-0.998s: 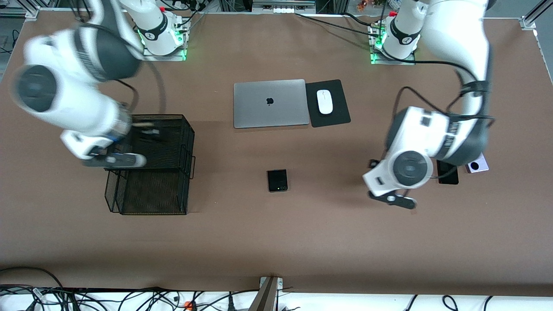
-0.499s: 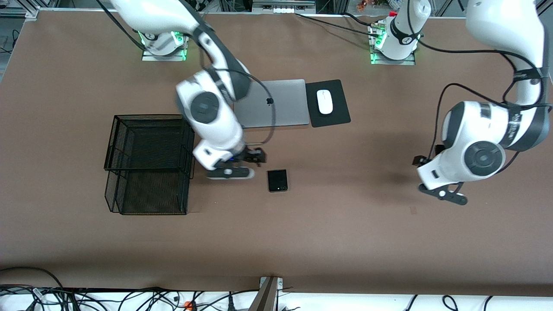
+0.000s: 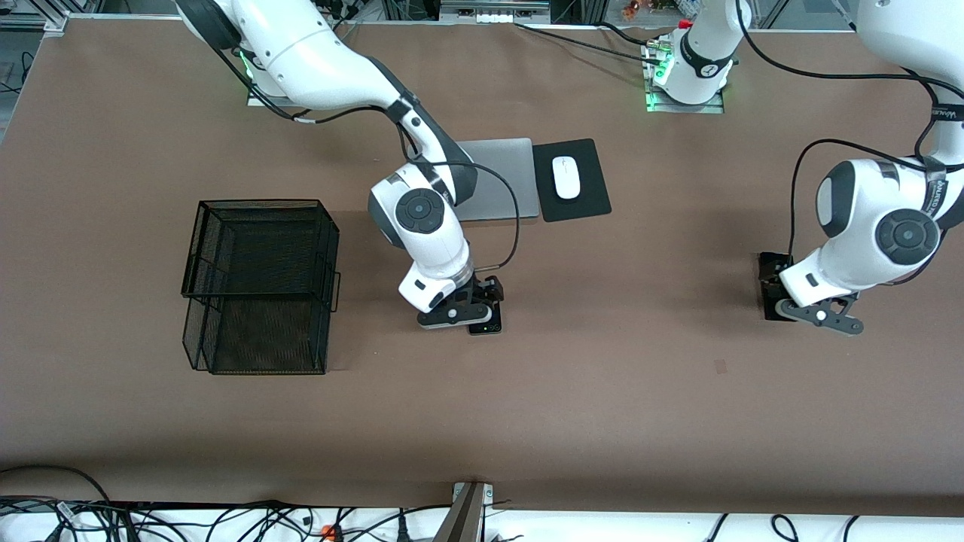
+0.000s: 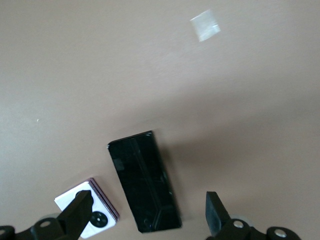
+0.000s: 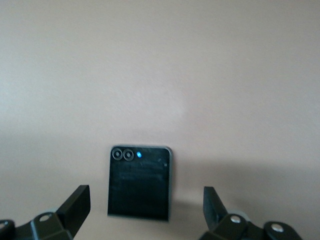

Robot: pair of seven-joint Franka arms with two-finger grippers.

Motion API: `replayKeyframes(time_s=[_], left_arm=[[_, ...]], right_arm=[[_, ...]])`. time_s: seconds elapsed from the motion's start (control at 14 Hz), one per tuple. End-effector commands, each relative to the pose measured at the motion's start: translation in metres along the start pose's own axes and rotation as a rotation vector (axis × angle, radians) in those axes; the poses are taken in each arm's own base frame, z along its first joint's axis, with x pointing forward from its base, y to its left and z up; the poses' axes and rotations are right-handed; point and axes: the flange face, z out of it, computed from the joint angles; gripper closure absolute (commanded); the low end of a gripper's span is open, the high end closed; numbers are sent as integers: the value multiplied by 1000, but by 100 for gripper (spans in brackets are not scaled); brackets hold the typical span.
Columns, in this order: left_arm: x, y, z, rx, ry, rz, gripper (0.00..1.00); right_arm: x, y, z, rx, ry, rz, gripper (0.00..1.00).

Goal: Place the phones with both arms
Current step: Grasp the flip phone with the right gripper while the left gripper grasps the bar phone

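Observation:
The square black folded phone (image 3: 488, 325) (image 5: 139, 182) lies mid-table. My right gripper (image 3: 476, 299) (image 5: 145, 197) hangs low over it, open, with one finger on each side of it and no contact. The slim black bar phone (image 3: 770, 311) (image 4: 145, 187) lies toward the left arm's end of the table. My left gripper (image 3: 774, 278) (image 4: 148, 200) is open above it and straddles it. The lavender-white phone (image 4: 97, 202) lies close beside the bar phone, partly under one finger. In the front view the left arm hides it.
A black wire mesh basket (image 3: 256, 286) stands toward the right arm's end of the table. A silver laptop (image 3: 501, 177), a black mouse pad (image 3: 580, 205) and a white mouse (image 3: 566, 177) lie farther from the front camera than the folded phone.
The right arm swung from over the mesh basket to the folded phone and came down. The left arm moved toward its own end of the table until it was over the bar phone. Both grippers stayed open.

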Motion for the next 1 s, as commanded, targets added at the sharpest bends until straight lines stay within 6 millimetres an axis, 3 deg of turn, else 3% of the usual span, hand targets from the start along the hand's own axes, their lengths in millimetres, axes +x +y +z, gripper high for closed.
replayKeyframes(time_s=[0.0, 0.43, 0.93], left_arm=[[-32, -10, 14, -9, 46, -18, 0], [-52, -7, 44, -98, 100, -161, 0], [-68, -31, 78, -102, 150, -256, 0]], right_arm=[[-6, -13, 24, 20, 52, -47, 0], [-20, -23, 38, -6, 57, -102, 0], [-27, -24, 48, -34, 57, -135, 0]])
